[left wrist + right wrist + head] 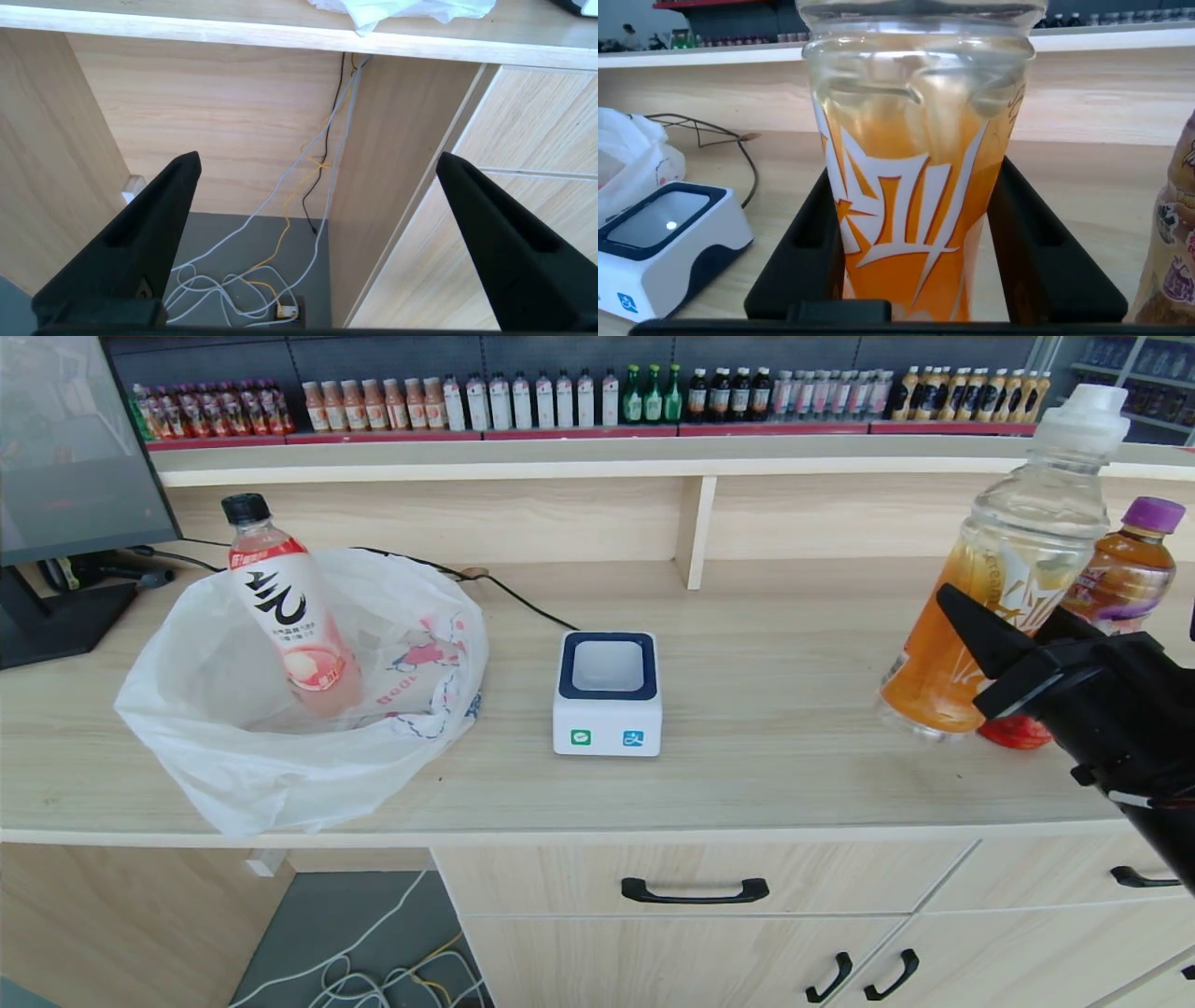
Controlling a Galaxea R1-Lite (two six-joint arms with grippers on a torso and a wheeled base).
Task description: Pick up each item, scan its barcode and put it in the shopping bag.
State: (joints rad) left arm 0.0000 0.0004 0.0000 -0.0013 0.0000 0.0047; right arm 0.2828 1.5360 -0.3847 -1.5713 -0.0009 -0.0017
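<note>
A clear bottle of orange drink point(1008, 569) with a white cap leans to the right at the counter's right end. My right gripper point(971, 616) is shut on its lower body; in the right wrist view the black fingers point(1036, 233) press both sides of the orange drink bottle point(915, 215). The white scanner point(608, 693) sits mid-counter. At the left stands the open white shopping bag point(233, 756) with a pink drink bottle point(289, 607) leaning inside. My left gripper point(318, 243) hangs open and empty below the counter's front edge, under the bag.
A purple-capped brown bottle point(1125, 569) stands just behind the held one, with something red point(1013, 733) at its foot. A monitor point(65, 448) occupies the back left corner. A black cable point(523, 602) runs behind the scanner. Drawers with black handles point(695, 892) lie below.
</note>
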